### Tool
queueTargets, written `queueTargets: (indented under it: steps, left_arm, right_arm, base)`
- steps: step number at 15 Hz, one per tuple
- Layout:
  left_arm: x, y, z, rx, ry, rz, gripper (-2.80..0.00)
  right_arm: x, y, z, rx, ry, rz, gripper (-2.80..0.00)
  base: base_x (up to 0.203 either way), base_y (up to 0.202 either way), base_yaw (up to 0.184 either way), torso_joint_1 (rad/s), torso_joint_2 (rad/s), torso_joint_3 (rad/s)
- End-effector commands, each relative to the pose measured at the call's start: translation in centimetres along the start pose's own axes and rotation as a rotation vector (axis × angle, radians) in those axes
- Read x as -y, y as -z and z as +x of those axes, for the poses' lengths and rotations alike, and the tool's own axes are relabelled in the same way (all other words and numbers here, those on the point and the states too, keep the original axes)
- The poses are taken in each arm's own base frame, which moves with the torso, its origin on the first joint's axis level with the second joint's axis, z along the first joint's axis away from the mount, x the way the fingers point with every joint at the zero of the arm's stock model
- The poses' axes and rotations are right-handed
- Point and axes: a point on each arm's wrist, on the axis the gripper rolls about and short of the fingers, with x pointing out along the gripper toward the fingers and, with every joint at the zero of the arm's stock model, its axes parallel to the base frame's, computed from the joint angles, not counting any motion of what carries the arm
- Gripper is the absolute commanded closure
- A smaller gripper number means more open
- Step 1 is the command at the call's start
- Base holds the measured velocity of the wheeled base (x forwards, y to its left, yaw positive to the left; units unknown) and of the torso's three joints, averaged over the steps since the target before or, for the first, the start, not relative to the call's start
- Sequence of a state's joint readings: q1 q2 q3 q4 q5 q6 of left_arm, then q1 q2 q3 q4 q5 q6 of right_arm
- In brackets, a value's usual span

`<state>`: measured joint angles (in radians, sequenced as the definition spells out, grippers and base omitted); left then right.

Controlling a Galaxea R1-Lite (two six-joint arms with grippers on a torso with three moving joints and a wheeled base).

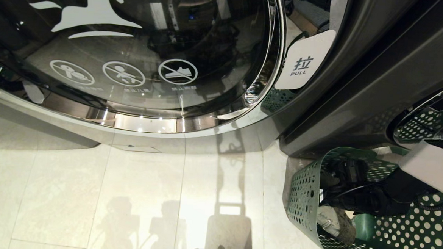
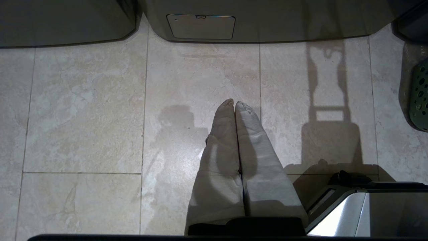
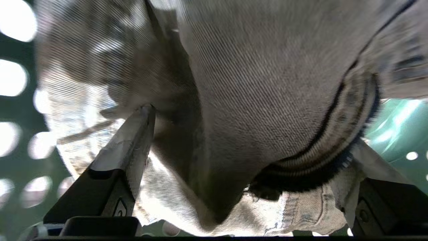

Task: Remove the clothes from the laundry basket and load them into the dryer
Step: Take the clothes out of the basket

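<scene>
The basket point(image 1: 303, 193) is running off the bottom and right edges of the head view, so only part of it is showing. The right arm point(image 1: 424, 169) is covering much of its inside, and the right gripper's tips are hiding there too. Only a little bit of the clothes point(image 1: 339, 223) is peeking out under the arm. In the right wrist view the clothes point(image 3: 260, 100) are filling the picture up close and looking blurry, and one finger point(image 3: 378, 167) is mostly hiding behind a striped cuff. The dryer door point(image 1: 142, 52) is getting cut off at the top and left.
</scene>
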<state>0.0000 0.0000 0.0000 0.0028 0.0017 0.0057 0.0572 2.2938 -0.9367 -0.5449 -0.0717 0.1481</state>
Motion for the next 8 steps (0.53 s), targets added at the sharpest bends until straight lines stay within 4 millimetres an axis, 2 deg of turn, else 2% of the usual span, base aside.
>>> queueTargets:
  steps: [1, 5, 6, 8]
  left_arm:
    - [0.00, 0.05, 0.01, -0.002, 0.000, 0.000, 0.00]
    - [0.00, 0.05, 0.01, -0.002, 0.000, 0.000, 0.00]
    - [0.00, 0.05, 0.01, -0.002, 0.000, 0.000, 0.00]
    - [0.00, 0.05, 0.01, -0.002, -0.001, 0.000, 0.00]
  right_arm:
    - [0.07, 0.83, 0.99, -0.028, 0.005, 0.001, -2.80]
    - [0.04, 1.20, 1.39, -0.040, 0.004, -0.005, -2.80]
    - [0.10, 1.20, 1.40, -0.040, 0.007, -0.006, 0.00]
    - [0.03, 1.09, 1.19, -0.036, 0.003, -0.009, 0.00]
  base:
    - [0.000, 0.000, 0.000, 0.000, 0.00, 0.000]
    - [0.000, 0.000, 0.000, 0.000, 0.00, 0.000]
    - [0.000, 0.000, 0.000, 0.000, 0.00, 0.000]
    - [0.000, 0.000, 0.000, 0.000, 0.00, 0.000]
